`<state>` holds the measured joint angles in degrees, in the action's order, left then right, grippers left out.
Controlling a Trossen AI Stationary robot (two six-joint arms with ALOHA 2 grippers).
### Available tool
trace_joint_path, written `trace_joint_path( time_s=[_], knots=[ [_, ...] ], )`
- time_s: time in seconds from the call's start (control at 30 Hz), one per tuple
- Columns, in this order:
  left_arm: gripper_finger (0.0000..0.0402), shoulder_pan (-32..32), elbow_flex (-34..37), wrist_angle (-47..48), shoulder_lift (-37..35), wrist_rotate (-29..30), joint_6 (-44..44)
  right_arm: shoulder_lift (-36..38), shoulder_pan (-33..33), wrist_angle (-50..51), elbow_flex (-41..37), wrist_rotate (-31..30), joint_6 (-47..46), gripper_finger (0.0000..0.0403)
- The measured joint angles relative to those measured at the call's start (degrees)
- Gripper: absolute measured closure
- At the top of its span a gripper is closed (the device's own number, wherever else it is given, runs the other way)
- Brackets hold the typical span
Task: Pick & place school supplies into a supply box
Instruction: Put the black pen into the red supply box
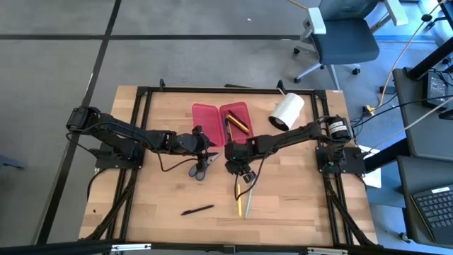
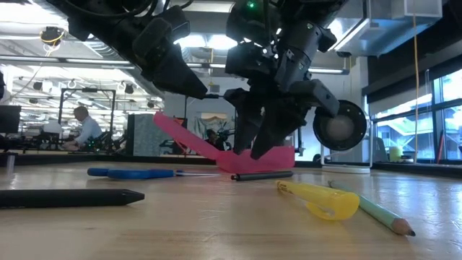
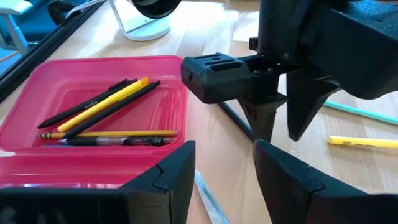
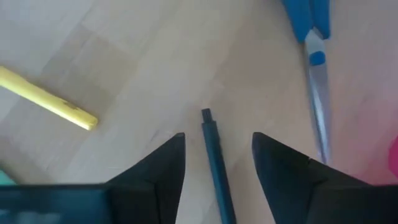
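The supply box (image 1: 221, 119) lies open near the table's far edge, and several pens and pencils (image 3: 102, 115) lie in its right half. My right gripper (image 4: 217, 158) is open and points down over a dark pen (image 4: 213, 146) that lies on the table between its fingers, untouched. The same pen (image 2: 261, 175) rests just in front of the box. Blue-handled scissors (image 1: 199, 167) lie beside it. My left gripper (image 3: 224, 180) is open and hovers near the box, above the scissors. On the near part of the table lie a yellow pen (image 1: 240, 205), a green pencil (image 2: 379, 213) and a black marker (image 1: 197, 210).
A white desk lamp stands at the table's far right. The two grippers are close together at the table's middle. A black frame (image 1: 141, 92) rims the tabletop. An office chair (image 1: 343, 39) stands beyond the far edge. People sit far off in the room (image 2: 83, 126).
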<state>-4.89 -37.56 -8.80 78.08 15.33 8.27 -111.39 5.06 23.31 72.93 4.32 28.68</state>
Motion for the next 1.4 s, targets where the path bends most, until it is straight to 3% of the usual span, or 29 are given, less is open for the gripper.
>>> trace_joint_path(
  time_s=[0.47,1.07,1.4],
  knots=[
    [0.0247,0.00,0.07,0.00,0.02,-0.01,0.00,-4.82,-0.66,-2.43,0.11,1.08,-0.14,0.0215],
    [0.0246,0.01,0.07,0.00,0.02,-0.01,0.00,-5.68,-4.07,0.46,0.20,2.39,-3.08,0.0343],
    [0.0247,0.01,0.07,-0.11,0.02,0.00,-1.28,-5.27,-4.17,2.46,0.59,4.83,-7.71,0.0357]
  ],
)
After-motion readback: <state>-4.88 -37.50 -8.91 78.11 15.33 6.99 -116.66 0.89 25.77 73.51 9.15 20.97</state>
